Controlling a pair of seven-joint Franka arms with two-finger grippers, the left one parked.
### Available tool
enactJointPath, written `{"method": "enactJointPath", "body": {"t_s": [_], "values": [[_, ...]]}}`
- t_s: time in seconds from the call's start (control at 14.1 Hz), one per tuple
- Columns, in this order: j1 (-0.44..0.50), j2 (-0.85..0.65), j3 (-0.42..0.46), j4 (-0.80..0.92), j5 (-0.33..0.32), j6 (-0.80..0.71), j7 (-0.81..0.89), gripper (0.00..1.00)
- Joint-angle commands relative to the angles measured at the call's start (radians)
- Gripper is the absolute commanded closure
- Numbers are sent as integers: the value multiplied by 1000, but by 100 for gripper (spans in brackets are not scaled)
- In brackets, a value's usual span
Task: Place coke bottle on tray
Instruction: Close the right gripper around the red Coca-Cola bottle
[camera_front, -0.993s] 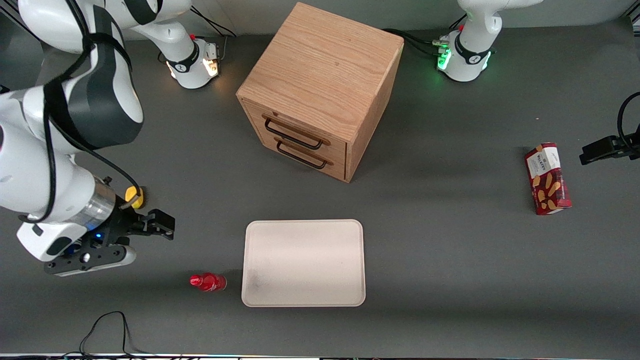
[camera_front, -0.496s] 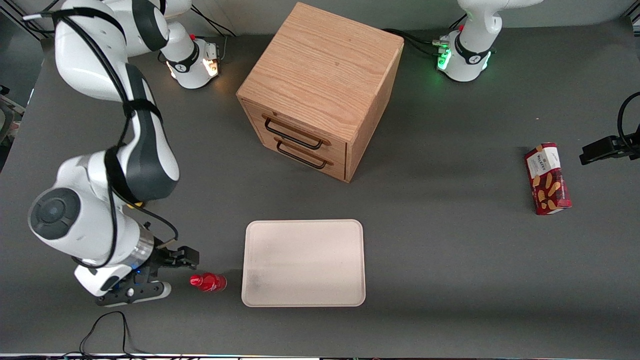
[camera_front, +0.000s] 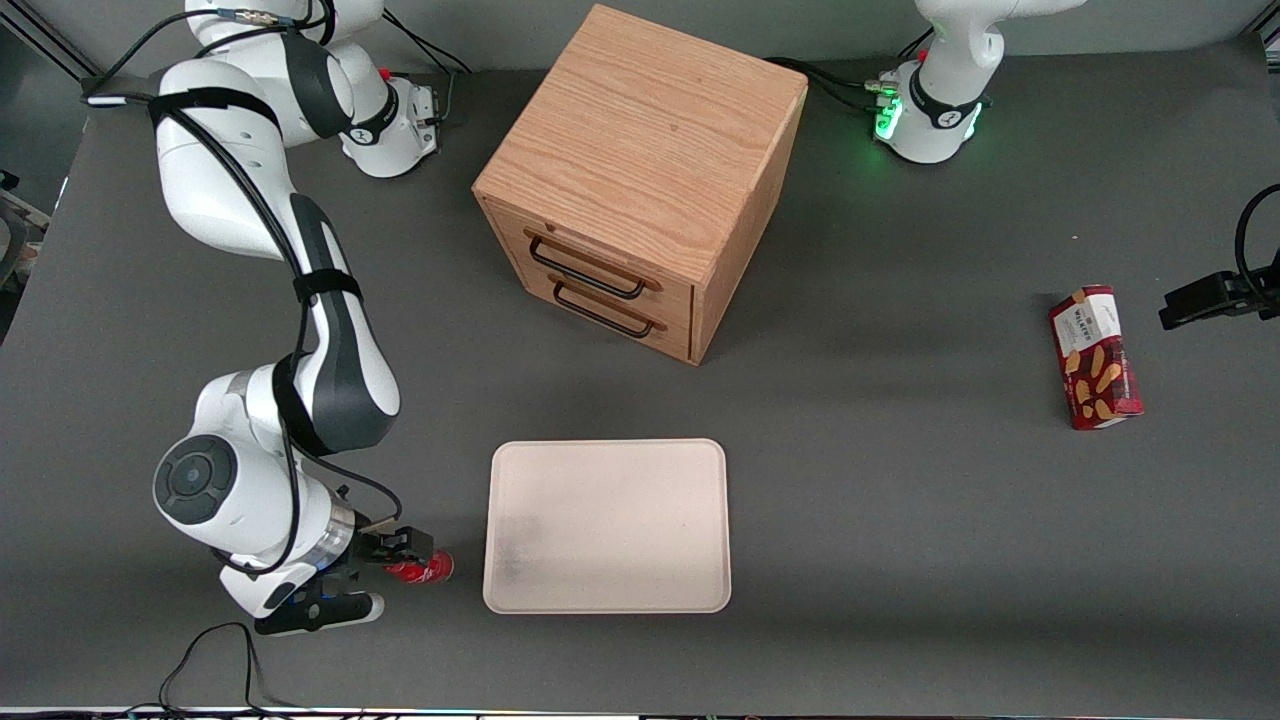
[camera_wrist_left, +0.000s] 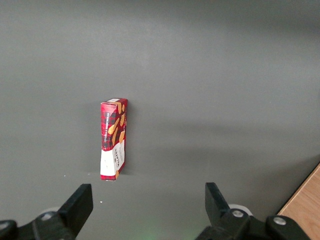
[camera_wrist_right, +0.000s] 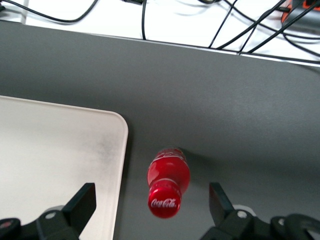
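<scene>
The coke bottle (camera_front: 430, 568) is small and bright red and stands upright on the grey table, close beside the tray's short edge, cap up. The tray (camera_front: 607, 525) is pale cream-pink with a grey smudge and has nothing on it. My right gripper (camera_front: 403, 556) is well above the bottle's cap. In the right wrist view the gripper (camera_wrist_right: 150, 205) is open, its fingers (camera_wrist_right: 82, 202) on either side of the bottle (camera_wrist_right: 168, 182) and not touching it. The tray's corner (camera_wrist_right: 60, 160) is beside the bottle.
A wooden drawer cabinet (camera_front: 640, 180) with two black handles stands farther from the front camera than the tray. A dark red biscuit box (camera_front: 1095, 357) lies toward the parked arm's end, also in the left wrist view (camera_wrist_left: 114, 138). Black cables (camera_front: 215, 655) lie at the table's near edge.
My right arm has swung down and toward the front camera. The gripper has moved from well apart from the bottle to well above its cap. Bottle and tray have not moved.
</scene>
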Motion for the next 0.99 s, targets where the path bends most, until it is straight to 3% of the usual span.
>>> {"method": "enactJointPath", "body": {"t_s": [0.0,0.21,0.43,0.57,0.92], "values": [[-10,19,10,9,16,26,1,0],[-8,19,10,-11,13,43,7,0],[-5,18,8,-12,8,39,13,44],[-2,13,8,-12,8,36,11,67],[-2,4,10,-12,10,8,2,87]]}}
